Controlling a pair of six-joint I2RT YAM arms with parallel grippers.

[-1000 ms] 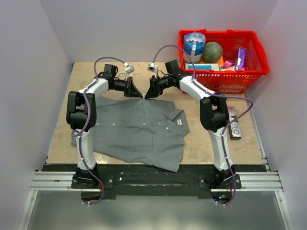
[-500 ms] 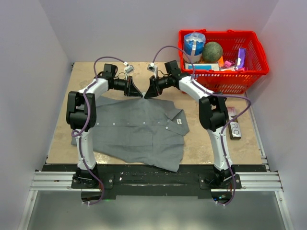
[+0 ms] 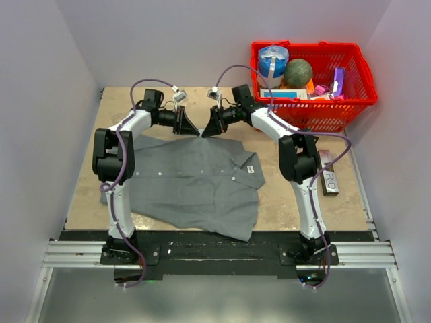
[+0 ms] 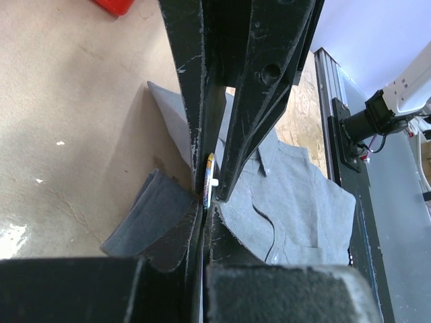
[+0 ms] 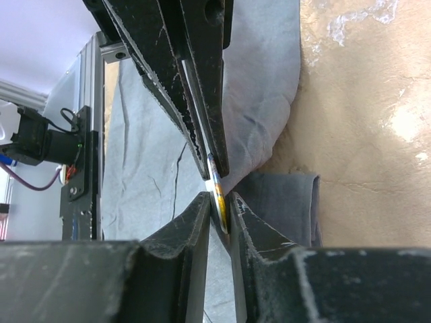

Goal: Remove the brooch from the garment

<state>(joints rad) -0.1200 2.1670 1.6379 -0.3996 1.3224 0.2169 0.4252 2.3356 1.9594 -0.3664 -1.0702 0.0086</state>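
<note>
Left hand (image 4: 203, 214): we are seeing it clenched tight on a raised fold of the garment (image 3: 195, 178), at the shirt's far edge and right beneath the brooch (image 4: 209, 180).
Right hand (image 5: 219, 202): it is straddling the brooch with one finger on each face and only a narrow gap. We are not able to tell whether the pads are pressing on it yet.
Brooch: it is sitting edge-on between the tips of the two hands, apparently attached to the lifted fold, clear of the table (image 3: 289, 202).
Slip risk: we are judging the disc thin and smooth. A pinch that is landing near its rim may be letting it squirt out sideways.
Tear risk: if the fastening is holding when the hands are pulling apart, the cloth may be stretching or ripping around it.
Drag risk: if the left hand is gripping too little fabric, the fold may be sliding free and the whole shirt may be trailing after the right hand.
Collision risk: the two sets of fingers are working almost tip to tip, so a small misalignment may be knocking them together.
Drop risk: a loose brooch may be falling into the folds, where we are likely losing sight of it.
</note>
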